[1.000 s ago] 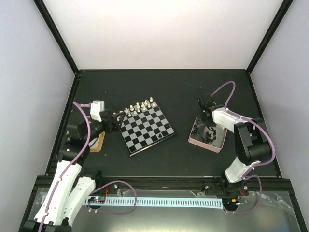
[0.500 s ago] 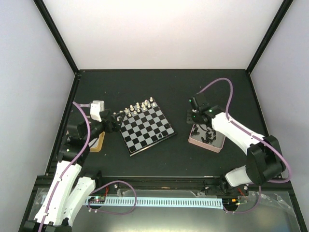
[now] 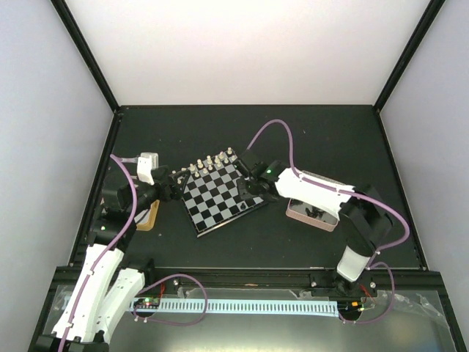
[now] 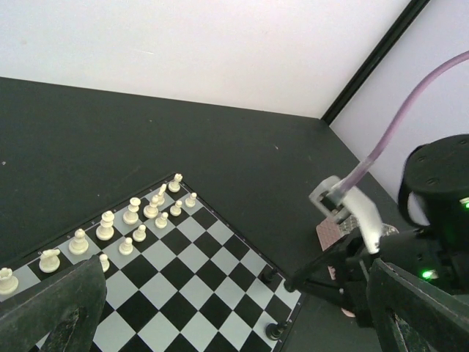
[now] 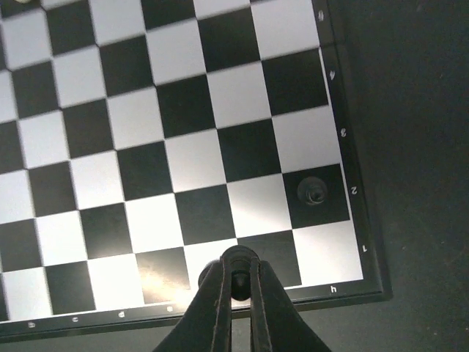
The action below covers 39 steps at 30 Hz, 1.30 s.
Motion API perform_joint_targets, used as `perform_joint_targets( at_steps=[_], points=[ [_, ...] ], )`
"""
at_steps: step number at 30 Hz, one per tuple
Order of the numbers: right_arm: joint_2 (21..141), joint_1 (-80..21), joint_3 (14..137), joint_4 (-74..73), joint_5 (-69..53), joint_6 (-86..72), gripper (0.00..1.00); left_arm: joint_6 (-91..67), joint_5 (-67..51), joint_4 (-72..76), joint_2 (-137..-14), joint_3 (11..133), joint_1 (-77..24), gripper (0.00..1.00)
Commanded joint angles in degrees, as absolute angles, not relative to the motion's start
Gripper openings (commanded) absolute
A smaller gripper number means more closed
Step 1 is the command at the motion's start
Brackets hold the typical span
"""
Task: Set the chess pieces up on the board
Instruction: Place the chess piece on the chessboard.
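Right jaws pinch black piece [image 5: 236, 280] at board [image 5: 183, 132] edge, arm [image 3: 315, 189] stretched leftward.

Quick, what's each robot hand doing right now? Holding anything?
Left hand: open, holding nothing.
Right hand: closed on a small glossy black chess piece, over the edge row of the black-and-white checkered chessboard.

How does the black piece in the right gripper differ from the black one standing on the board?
The held piece is pinched in the right gripper; the standing piece is free, untouched. The held piece is over the board's edge row; the standing piece sits one row in, on a black square by the 2 mark. Whether the held piece touches the board is unclear. Both are small, glossy black, in the same corner.
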State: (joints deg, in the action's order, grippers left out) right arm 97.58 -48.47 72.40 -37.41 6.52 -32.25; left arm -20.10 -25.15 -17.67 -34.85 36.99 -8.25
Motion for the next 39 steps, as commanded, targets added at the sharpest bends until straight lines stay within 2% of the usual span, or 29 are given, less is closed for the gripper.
perform_joint_targets(
  at_steps=[1, 14, 31, 39],
  points=[
    [101.1, -48.9, 74.3, -39.4, 7.6, -33.4, 0.04, -19.9, -25.5, -18.0, -34.0, 38.3, -7.8, 0.99],
    [108.5, -48.9, 76.7, -38.5, 7.7, -33.6, 0.05, -19.8, -25.4, -17.9, -33.6, 38.2, -7.7, 0.99],
    [111.9, -48.9, 79.0, -38.9, 10.8, -34.1, 0.09, -19.8, -25.5, -18.0, -33.8, 38.2, -7.8, 0.99],
    [108.7, -48.9, 79.2, -39.2, 8.4, -34.5, 0.26, -19.7, -25.4, -18.1, -34.0, 38.3, -7.8, 0.99]
  ],
)
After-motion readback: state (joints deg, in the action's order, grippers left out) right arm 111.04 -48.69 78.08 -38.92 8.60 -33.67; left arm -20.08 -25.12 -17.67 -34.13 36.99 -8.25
